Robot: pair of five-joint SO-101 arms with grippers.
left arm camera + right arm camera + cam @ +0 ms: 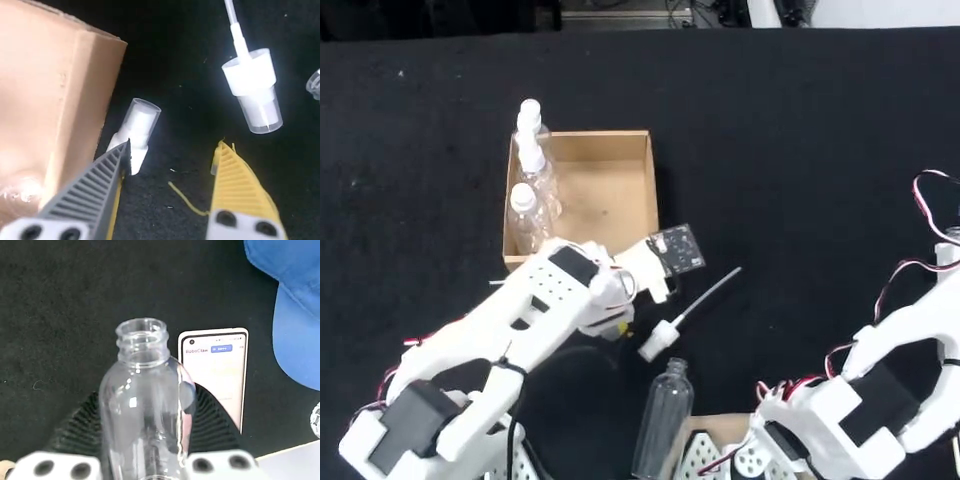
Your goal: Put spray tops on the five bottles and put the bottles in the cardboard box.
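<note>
Spread left end effector (pixel 172 145) hovers beside cardboard box (pixel 60 100) edge.

My robotics lab bench, black-clothed table (pixel 820 130), cable clutter (pixel 682 12) beyond its edge at twelve o'clock, bare servo wires (pixel 926 196) looping at three o'clock, phone (pixel 220 385), blue cap (pixel 295 310)
</note>
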